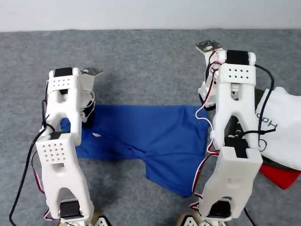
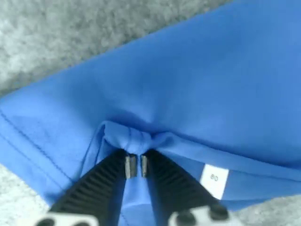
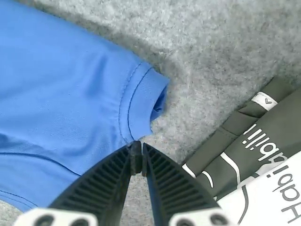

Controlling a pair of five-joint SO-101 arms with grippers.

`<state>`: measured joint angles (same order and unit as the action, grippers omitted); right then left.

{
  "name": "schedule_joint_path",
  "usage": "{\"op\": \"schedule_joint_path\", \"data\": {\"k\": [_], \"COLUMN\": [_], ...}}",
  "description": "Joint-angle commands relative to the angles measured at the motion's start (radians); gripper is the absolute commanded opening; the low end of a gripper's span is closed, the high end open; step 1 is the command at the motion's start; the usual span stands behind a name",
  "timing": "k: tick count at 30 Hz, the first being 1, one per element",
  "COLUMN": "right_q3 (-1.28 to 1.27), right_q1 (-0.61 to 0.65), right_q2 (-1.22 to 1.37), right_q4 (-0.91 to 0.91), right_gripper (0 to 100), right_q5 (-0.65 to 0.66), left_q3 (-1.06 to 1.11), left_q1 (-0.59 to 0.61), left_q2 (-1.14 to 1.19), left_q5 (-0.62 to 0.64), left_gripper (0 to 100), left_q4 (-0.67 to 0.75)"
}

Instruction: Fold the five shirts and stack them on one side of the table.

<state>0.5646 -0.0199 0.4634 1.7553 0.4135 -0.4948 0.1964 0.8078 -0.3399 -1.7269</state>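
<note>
A: Close in on the left gripper (image 2: 135,165) first. Its jaws are pinched together on a bunched ridge of the blue shirt (image 2: 188,84), just beside the white label (image 2: 214,181).

B: And the right gripper (image 3: 136,157) is shut too, but look, it has nothing: it hovers over the very edge of the blue cloth, just beside the sleeve (image 3: 148,96) hem.

A: That's my worry. With a bite that thin, I reckon the cloth could slip out the moment the arms lift, and that side drops.

B: Wider now. The shirt lies spread on the grey table cover (image 1: 150,61) between the two arms, one corner trailing toward the arm bases.

A: Which could drag. If the lift is low, I'd expect that corner to scrape the cover and skew the fold.

B: The left's bunched grab may hold more than one layer as well. I can't tell how many.

A: Then the fold could come out lumpy.

B: Farther out on the right side is the stack. A white shirt (image 1: 287,141) sits on top, a dark shirt (image 3: 235,141) shows from under it, and a red shirt (image 1: 280,176) pokes out at the near edge.

A: The right arm stands right over that pile's edge. A wide swing there could knock it out of square.
</note>
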Motion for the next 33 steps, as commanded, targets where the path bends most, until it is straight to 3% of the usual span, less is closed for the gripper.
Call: {"op": "schedule_joint_path", "data": {"k": [1, 6, 14, 23, 33], "right_q3": [0.043, 0.043, 0.043, 0.043, 0.043], "right_q1": [-0.01, -0.008, -0.008, -0.002, -0.001], "right_q2": [-0.084, -0.084, -0.084, -0.084, -0.084], "right_q4": [0.044, 0.044, 0.044, 0.044, 0.044], "right_gripper": [1.0, 1.0, 1.0, 1.0, 1.0], "right_q5": [-0.009, -0.011, -0.011, -0.011, -0.011], "left_q3": [-0.027, 0.016, 0.312, 0.424, 0.552], "left_q1": [-0.002, -0.025, -0.043, 0.086, 0.133], "left_q2": [-0.069, -0.229, -0.463, -0.496, -0.497], "left_q5": [0.0, 0.002, -0.051, -0.064, -0.112], "left_gripper": [0, 0, 0, 0, 1], "left_q4": [-0.028, -0.029, -0.025, -0.025, -0.021]}}
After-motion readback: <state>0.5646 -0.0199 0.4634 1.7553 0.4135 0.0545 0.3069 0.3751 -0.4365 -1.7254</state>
